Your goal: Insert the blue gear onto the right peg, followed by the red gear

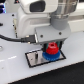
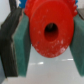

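Exterior view: the gripper (image 1: 51,46) is positioned over a dark rectangular base plate (image 1: 34,58) on the white table (image 1: 15,72). The red gear (image 1: 51,49) sits between the fingers, directly above the blue gear (image 1: 51,56), which rests on the plate toward the exterior view's right. Whether the two gears touch cannot be determined.

Wrist view: the red gear (image 2: 49,33) fills the frame centre, hub bore facing the camera. Both teal finger pads (image 2: 20,50) press against its smooth side; the jaws are closed on it, partly open to the gear's width.
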Available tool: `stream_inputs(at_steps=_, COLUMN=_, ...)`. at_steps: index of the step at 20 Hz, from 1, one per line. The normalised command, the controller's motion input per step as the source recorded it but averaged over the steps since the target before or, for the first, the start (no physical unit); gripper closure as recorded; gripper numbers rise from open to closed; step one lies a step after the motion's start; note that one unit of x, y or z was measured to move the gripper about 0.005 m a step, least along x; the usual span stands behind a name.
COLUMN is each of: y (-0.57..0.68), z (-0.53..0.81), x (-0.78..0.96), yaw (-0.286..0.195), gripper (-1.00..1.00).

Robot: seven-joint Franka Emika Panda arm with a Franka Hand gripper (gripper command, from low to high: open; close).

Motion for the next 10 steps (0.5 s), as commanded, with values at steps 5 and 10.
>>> stream_inputs(at_steps=5, y=-0.01, z=-0.08, x=0.11, yaw=0.000, gripper=1.00)
stream_inputs(at_steps=10, y=0.01, z=0.17, x=0.00, yaw=0.000, gripper=-1.00)
